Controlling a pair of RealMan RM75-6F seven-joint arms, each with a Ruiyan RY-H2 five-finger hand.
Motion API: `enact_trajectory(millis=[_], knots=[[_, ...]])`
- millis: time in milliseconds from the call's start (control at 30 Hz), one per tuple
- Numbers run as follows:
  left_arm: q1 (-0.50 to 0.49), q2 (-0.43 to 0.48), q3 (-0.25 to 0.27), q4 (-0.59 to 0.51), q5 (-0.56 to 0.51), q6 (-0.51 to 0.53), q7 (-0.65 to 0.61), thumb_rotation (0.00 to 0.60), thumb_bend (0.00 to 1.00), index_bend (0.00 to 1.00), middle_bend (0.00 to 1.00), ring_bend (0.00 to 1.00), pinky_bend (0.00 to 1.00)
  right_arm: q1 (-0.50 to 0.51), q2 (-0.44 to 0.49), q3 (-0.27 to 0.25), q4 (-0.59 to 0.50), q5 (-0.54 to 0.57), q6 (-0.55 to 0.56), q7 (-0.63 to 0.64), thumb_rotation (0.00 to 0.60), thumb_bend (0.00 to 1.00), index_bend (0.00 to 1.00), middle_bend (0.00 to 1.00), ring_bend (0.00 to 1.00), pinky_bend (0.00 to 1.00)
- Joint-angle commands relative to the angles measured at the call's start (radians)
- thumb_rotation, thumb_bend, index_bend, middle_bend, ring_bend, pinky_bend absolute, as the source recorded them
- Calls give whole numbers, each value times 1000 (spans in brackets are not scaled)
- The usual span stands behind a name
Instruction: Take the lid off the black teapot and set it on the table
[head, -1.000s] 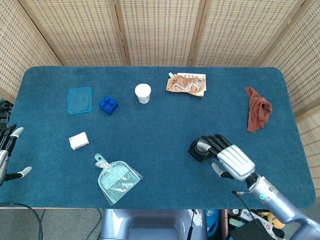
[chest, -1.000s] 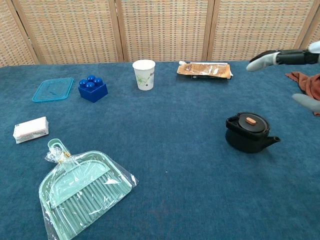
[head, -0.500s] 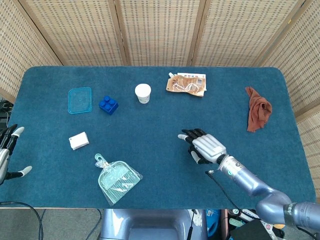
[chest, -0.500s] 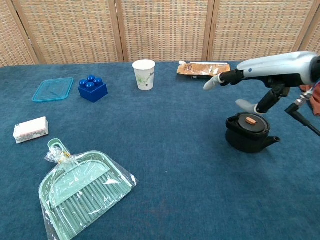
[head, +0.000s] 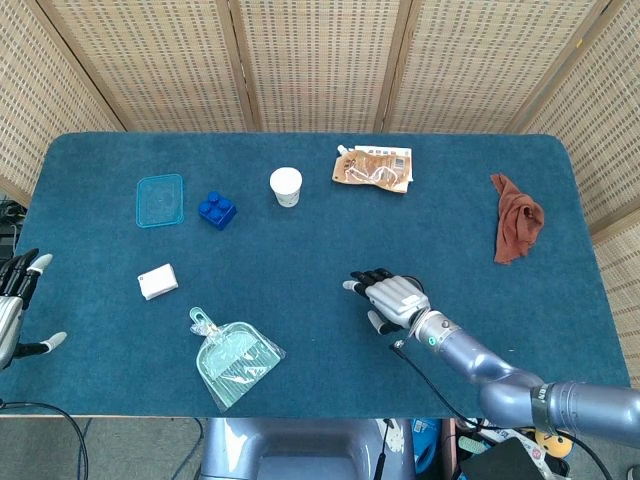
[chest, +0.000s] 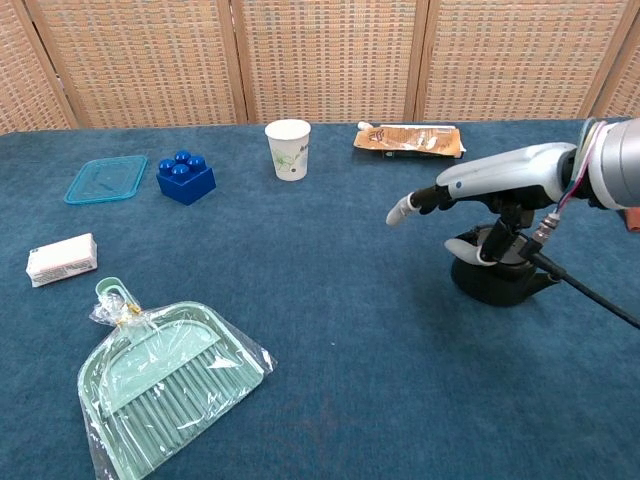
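Since half a second ago my right hand (chest: 470, 215) has slid further left across the black teapot (chest: 497, 282), fingers spread, gripping nothing. It covers part of the lid, so I can't see all of it in either view. From the head camera the teapot is mostly hidden. My left hand (head: 14, 300) sits loosely open, cut off by the frame edge.
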Motion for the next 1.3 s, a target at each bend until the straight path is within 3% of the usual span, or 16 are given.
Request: enact_trajectory(millis=[33,300,700,1033,1300], knots=[[0,0,0,0,0,1,0,600,123,0,0,0,0,51,-18,-55,13,92,13,-55,600,808,0,0,0,0],[-1,0,-1,1,-5,-1,-4,600,124,0,0,0,0,102,-5,-116,-22,187,32,-88,600,808,0,34,0,16],[-4,-3,1,-1,-9,-5,2,600,123,0,0,0,0,75,77,-204,-121,79,13,-76,600,808,4,58,0,88],[-9,-10,5,-7,-16,-14,25,600,123,0,0,0,0,3,223,-302,-229,-118,17,-80,600,808,31,88,0,113],[-12,-16,7,-11,-20,-18,43,600,123,0,0,0,0,-109,311,-289,-285,-394,110,7,600,800,34,71,10,116]])
